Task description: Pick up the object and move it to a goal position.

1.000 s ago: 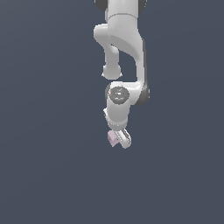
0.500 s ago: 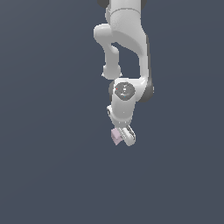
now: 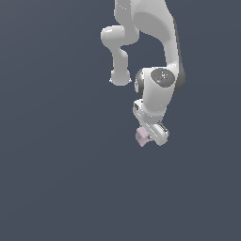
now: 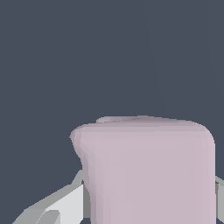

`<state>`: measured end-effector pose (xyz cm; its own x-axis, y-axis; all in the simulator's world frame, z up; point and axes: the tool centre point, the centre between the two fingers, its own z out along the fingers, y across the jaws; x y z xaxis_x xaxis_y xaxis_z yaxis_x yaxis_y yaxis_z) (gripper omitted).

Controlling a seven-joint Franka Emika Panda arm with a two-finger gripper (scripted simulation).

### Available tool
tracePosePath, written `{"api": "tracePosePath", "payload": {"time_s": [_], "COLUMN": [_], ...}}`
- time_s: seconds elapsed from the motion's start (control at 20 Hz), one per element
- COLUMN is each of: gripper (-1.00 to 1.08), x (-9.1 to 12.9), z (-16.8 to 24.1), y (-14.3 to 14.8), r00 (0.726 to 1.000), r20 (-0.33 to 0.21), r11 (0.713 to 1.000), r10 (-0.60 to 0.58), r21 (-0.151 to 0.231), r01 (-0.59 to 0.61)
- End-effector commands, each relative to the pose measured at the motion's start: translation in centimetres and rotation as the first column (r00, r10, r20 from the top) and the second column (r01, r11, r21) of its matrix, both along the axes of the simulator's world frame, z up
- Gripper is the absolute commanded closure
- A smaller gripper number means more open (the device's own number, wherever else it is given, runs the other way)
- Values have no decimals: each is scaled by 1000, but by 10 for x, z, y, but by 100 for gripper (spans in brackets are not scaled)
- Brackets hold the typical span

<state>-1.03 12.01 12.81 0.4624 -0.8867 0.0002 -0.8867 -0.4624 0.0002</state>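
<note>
Grip status: gripper [image 3: 149, 137] is closed on the object [image 3: 141, 136], jaws pinching it from both sides. In the wrist view the object [image 4: 146, 170] fills the space between the white fingers [image 4: 57, 205], so the pinch is wide, set by the block's width.

Object location: at the gripper's tip, hanging just beside and slightly below the white hand, poking out toward the exterior view's left of it. No contact with anything else visible.

Handling, as a judgement:
- Pale pink, matte, blocky, looks rigid. No visible squash at the finger contact.
- Small next to the gripper, so probably light; carrying load should not be an issue.
- Matte skin suggests decent friction, but corners look rounded and one side appears stepped, so pad seating may be uneven. Best hold is across the flat parallel faces, near the block's middle.
- Block sits off to one side of the gripper in the exterior view, so a fast swing could twist it in the pinch. Smooth moves advised.

Room around the gripper: plain dark background on every side of it, no walls, edges or other items visible. No goal marker visible in either view, so the remaining travel cannot be judged.
</note>
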Motion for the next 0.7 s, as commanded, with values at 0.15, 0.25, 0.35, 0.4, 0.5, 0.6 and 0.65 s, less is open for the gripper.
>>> {"api": "tracePosePath", "payload": {"time_s": [0.15, 0.25, 0.35, 0.4, 0.5, 0.6, 0.65], "gripper": [108, 108, 108, 108, 108, 108, 108], "x": [-14, -17, -19, -20, -21, -22, -22], "z": [32, 40, 46, 49, 52, 54, 54], "y": [45, 57, 66, 70, 76, 78, 79], "r00": [1000, 1000, 1000, 1000, 1000, 1000, 1000], "r20": [0, 1, 1, 1, 0, 0, 0], "r11": [1000, 1000, 1000, 1000, 1000, 1000, 1000], "r10": [0, 0, 0, 0, 0, 0, 0], "r21": [0, -1, -1, -1, 0, 0, 0], "r01": [0, 0, 0, 0, 0, 0, 0]}}
